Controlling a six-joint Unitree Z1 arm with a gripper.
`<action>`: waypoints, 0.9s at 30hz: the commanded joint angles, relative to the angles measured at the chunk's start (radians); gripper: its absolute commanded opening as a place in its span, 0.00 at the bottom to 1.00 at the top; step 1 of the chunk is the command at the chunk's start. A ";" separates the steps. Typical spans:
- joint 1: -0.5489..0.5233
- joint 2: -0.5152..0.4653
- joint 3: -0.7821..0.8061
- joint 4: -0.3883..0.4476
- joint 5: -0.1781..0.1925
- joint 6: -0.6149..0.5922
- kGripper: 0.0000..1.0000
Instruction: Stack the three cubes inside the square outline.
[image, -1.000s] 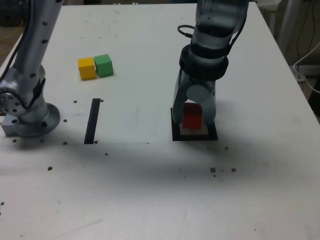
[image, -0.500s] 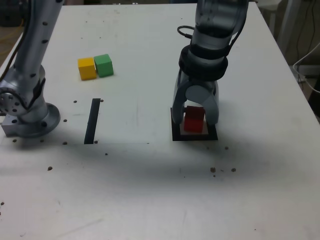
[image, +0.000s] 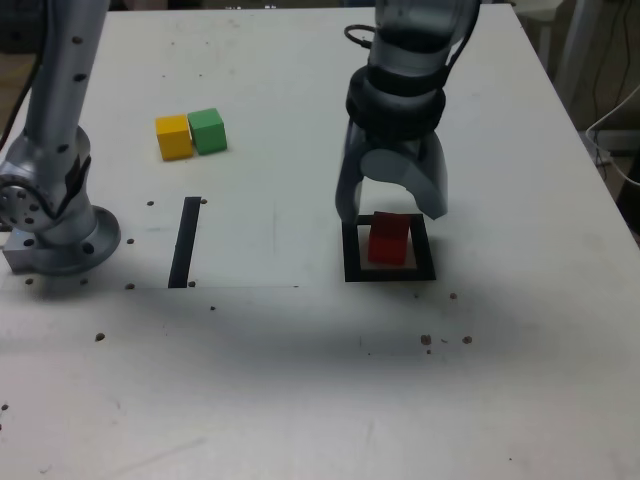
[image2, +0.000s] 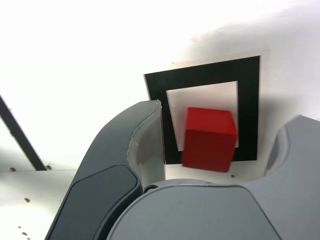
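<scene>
One red cube (image: 388, 238) sits in the square outline (image: 351, 250), unlabelled, beneath the wide-open, empty hand (image: 391, 204).

No writing, label, brand, number or sign could be read in either view.
</scene>
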 joint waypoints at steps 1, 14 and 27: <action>0.002 -0.031 0.019 0.008 -0.004 -0.016 0.99; 0.038 -0.215 0.139 0.116 0.043 -0.020 1.00; 0.233 -0.331 0.274 0.173 0.065 0.092 1.00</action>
